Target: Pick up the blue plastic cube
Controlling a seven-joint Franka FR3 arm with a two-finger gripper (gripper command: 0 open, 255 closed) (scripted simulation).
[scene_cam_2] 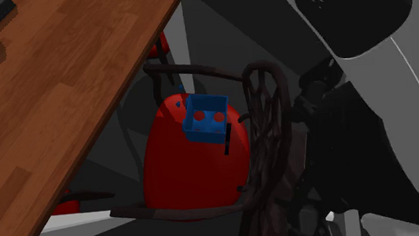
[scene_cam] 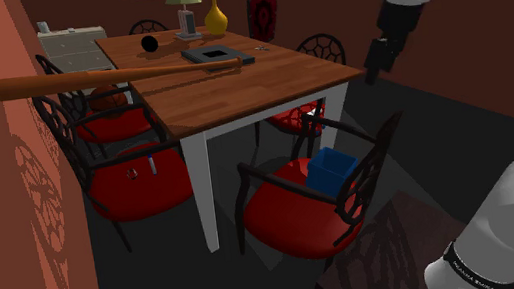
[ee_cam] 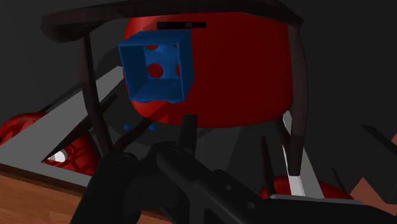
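The blue cube rests on the red seat of the dark metal chair nearest the stand, close to the chair's back and beside the table's corner. It is hollow with an open face, and round holes in its walls show the red behind them. My black gripper hangs high in the air beyond the table's right corner, well above the cube and further back. In the wrist view the cube sits far off on the red seat, framed by the chair's curved back.
A wooden table carries a long baseball bat, a black ball, a dark tray, a lamp and a yellow vase. Several red-seated chairs ring it. The chair's scrolled back stands beside the cube.
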